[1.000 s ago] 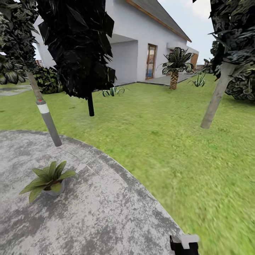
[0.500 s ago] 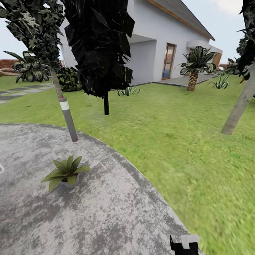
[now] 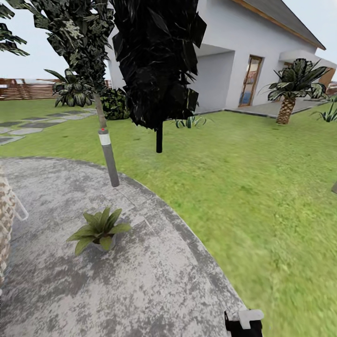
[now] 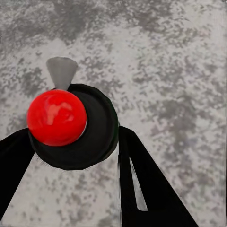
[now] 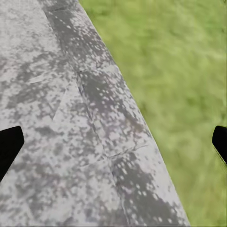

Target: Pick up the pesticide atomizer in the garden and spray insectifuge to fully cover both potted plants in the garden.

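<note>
One potted plant (image 3: 99, 230), a low green rosette in a small grey pot, stands on the round grey patio (image 3: 140, 281) left of centre in the head view. In the left wrist view my left gripper (image 4: 75, 135) is shut on the pesticide atomizer (image 4: 90, 142). From here the atomizer shows as a dark round body with a red ball and a pale grey nozzle, held above the patio stone. My right gripper (image 5: 113, 142) is open, its fingers wide apart over the patio's edge and the lawn. A dark part with a pale top (image 3: 243, 323) sits at the head view's bottom edge; what it is I cannot tell.
A slanted grey post (image 3: 108, 159) rises at the patio's rim behind the plant, and a dark-leaved tree (image 3: 159, 135) stands on the lawn beyond. A brown woven object with a pale frame (image 3: 5, 220) stands at the left edge. Farther off are stepping stones (image 3: 28, 128), a fence, a white house and a palm (image 3: 285, 107).
The head camera has swung left, so the whole scene has slid right. The woven object has come into view, and the right-hand trunk has left it.
</note>
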